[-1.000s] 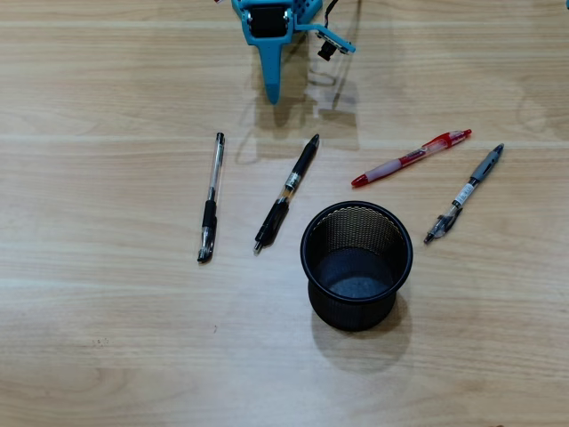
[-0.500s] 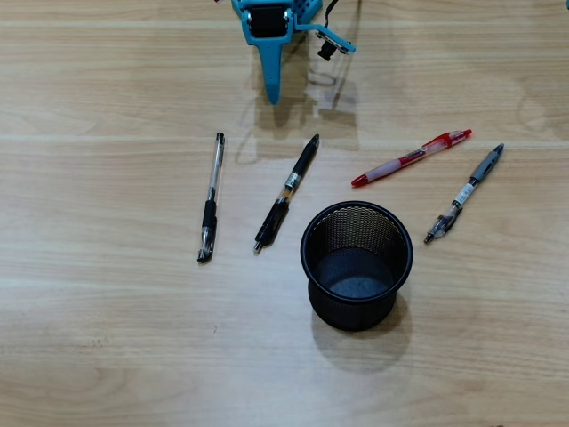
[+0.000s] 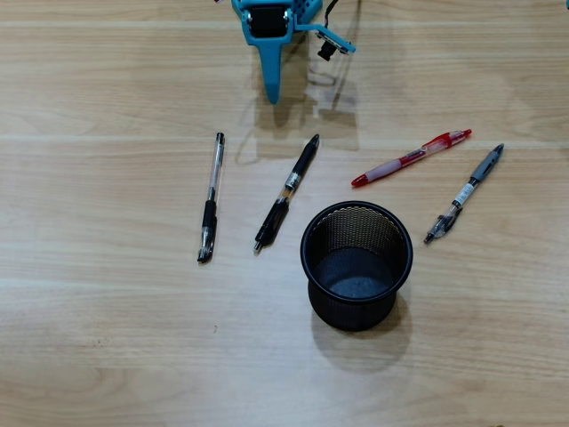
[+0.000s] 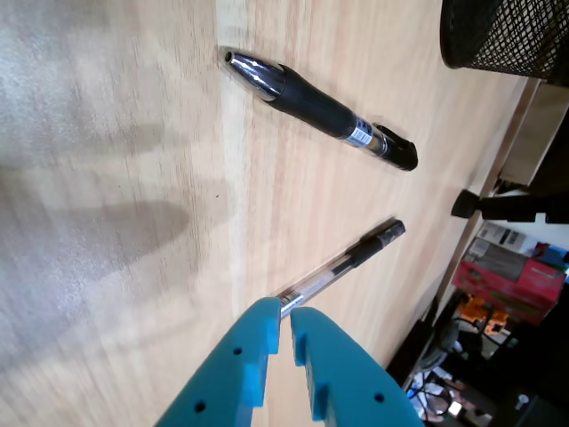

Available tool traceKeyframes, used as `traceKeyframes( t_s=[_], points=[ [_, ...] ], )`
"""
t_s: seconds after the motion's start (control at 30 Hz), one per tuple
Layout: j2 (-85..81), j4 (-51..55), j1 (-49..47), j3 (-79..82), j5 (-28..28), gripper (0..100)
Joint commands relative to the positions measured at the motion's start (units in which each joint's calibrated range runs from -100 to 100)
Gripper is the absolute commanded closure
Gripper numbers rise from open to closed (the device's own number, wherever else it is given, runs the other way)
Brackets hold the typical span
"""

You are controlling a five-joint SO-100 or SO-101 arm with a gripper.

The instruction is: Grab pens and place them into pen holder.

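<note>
Several pens lie on the wooden table in the overhead view: a clear-and-black pen (image 3: 211,197) at left, a black pen (image 3: 286,192), a red-and-translucent pen (image 3: 411,157) and a grey pen (image 3: 464,193) at right. The black wire-mesh pen holder (image 3: 356,318) stands upright and empty, just below the black pen. My blue gripper (image 3: 273,96) is at the top, apart from every pen, pointing down the frame. In the wrist view the gripper (image 4: 284,311) is shut with nothing in it. Beyond its tips lie the clear-and-black pen (image 4: 347,262) and the black pen (image 4: 320,102). The pen holder (image 4: 507,36) shows at the top right.
A small black part on a wire (image 3: 329,49) hangs beside the arm at the top of the overhead view. In the wrist view the table edge (image 4: 484,191) runs down the right side, with a red box (image 4: 516,276) and clutter beyond it.
</note>
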Motion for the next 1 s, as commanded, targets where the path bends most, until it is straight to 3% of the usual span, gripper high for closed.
traceKeyframes(
  t_s=[0.0, 0.47, 0.8, 0.97],
  points=[
    [-0.4, 0.0, -0.6, -7.1, -0.1, 98],
    [-0.4, 0.1, -1.8, -27.6, -0.1, 98],
    [-0.2, 0.1, -0.9, -27.7, -0.6, 97],
    [1.4, 0.1, 2.2, -26.8, -12.9, 98]
  ],
)
